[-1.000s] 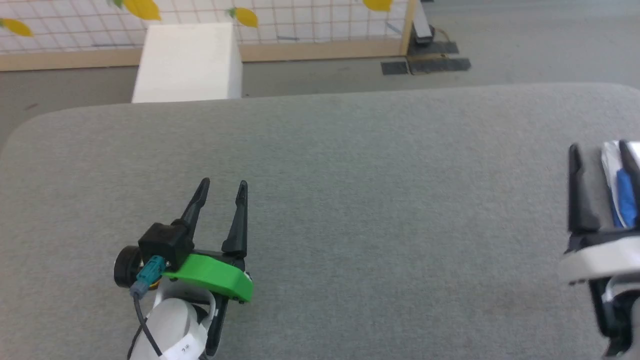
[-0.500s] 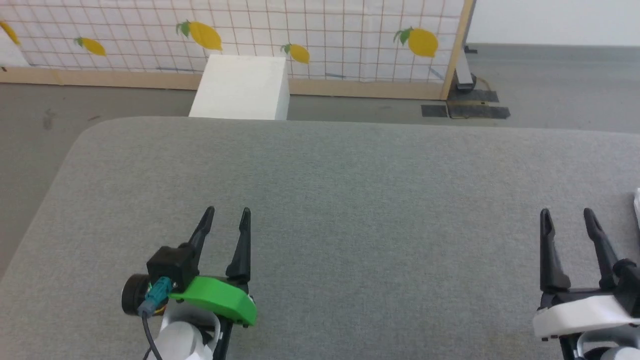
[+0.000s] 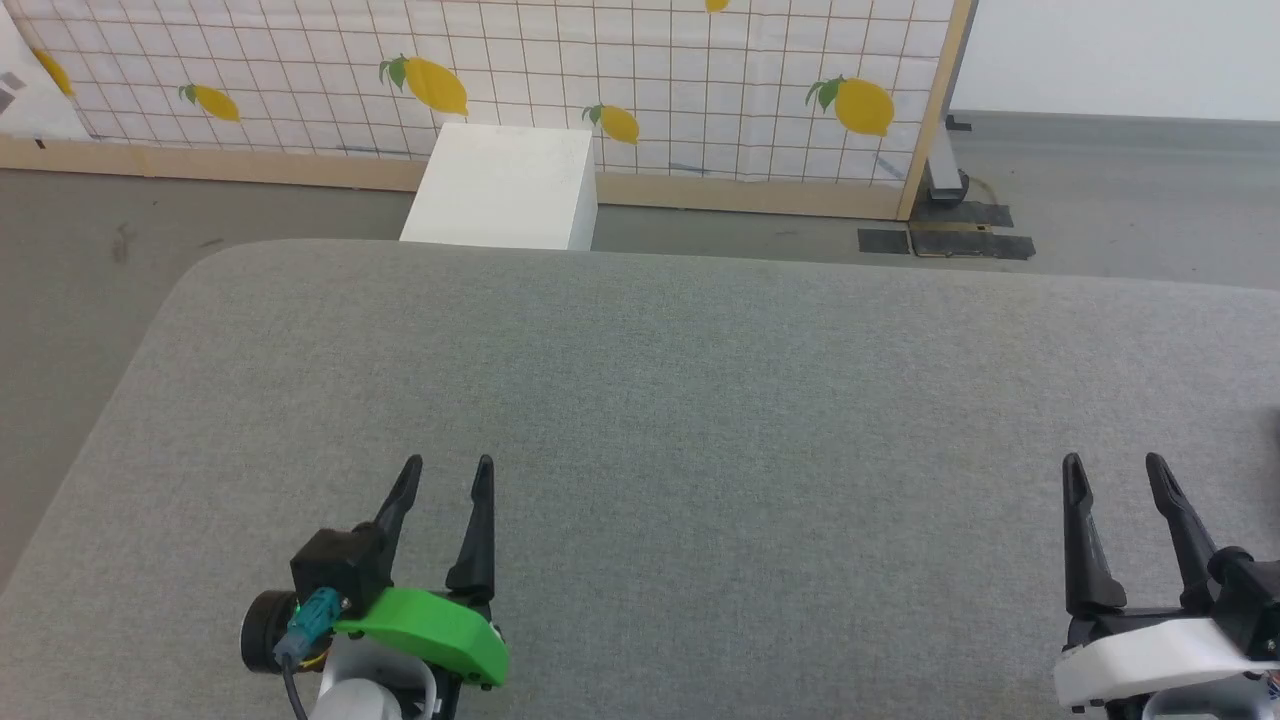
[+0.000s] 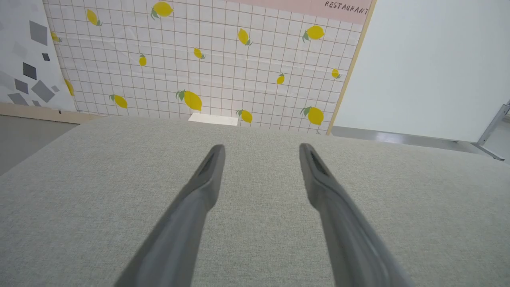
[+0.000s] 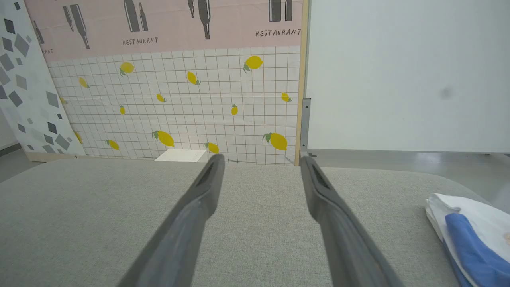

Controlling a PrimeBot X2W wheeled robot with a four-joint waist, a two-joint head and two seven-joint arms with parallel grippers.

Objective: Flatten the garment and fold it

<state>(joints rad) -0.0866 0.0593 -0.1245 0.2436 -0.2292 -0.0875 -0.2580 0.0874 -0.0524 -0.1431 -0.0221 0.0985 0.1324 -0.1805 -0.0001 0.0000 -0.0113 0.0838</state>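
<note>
Garment [image 5: 484, 213] lies piled on the desk [image 3: 700, 350], off to the right of our right pincer [image 5: 259, 159], the nearer one; that pincer and our left pincer [image 3: 445, 465] both stand spread, holding nothing.

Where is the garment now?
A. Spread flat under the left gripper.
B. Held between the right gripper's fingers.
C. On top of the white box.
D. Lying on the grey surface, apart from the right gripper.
D: in the right wrist view the garment lies on the grey surface, beside the open right gripper and not touching it.
</note>
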